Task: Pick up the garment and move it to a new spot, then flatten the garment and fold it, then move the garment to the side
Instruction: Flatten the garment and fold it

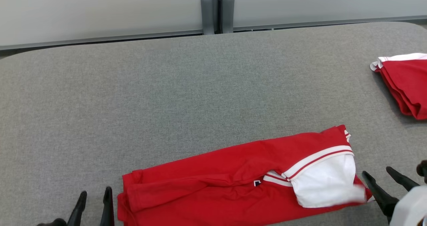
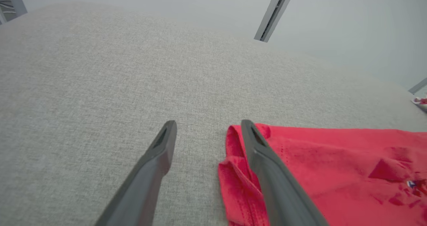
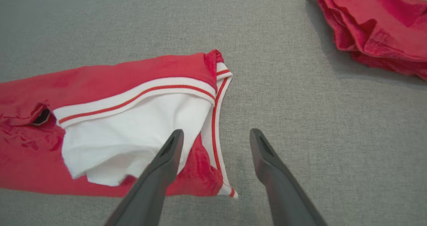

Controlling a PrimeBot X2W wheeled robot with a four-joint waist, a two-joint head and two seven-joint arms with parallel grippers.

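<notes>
Grey woven cloth, table (image 1: 166,102): the largest thing. It spreads far ahead of the left claw (image 1: 95,191) and the right claw (image 1: 376,171), and its rounded far edge meets a pale wall (image 1: 100,9).
Garment (image 1: 217,182): red, folded into a long narrow strip. It lies flat on the table between the two claws, slightly slanted, with soft wrinkles along the middle.
Garment, end by the left claw: plain red, with a doubled hem.
Garment, end by the right claw: a white inner part and a white ribbed band with a thin red stripe.
Second red garment (image 1: 405,85): a folded pile with a white edge, ahead of the right claw and to its right. It is well apart from the garment and cut by the picture's edge.
Grey posts (image 1: 217,12): two rounded ones close together at the wall, far ahead between the claws.
Left claw (image 2: 208,122), left wrist view: fingers spread wide, nothing held. Its right finger is over the red end and its left finger over bare table.
Right claw (image 3: 217,131), right wrist view: fingers spread wide, nothing held. Its left finger is over the white part, its right finger over bare table, and the striped edge lies in the gap. I cannot tell if the fingers touch the cloth.
Dark mark (image 1: 257,183): small, on the red cloth beside the white band, left of the right claw.
</notes>
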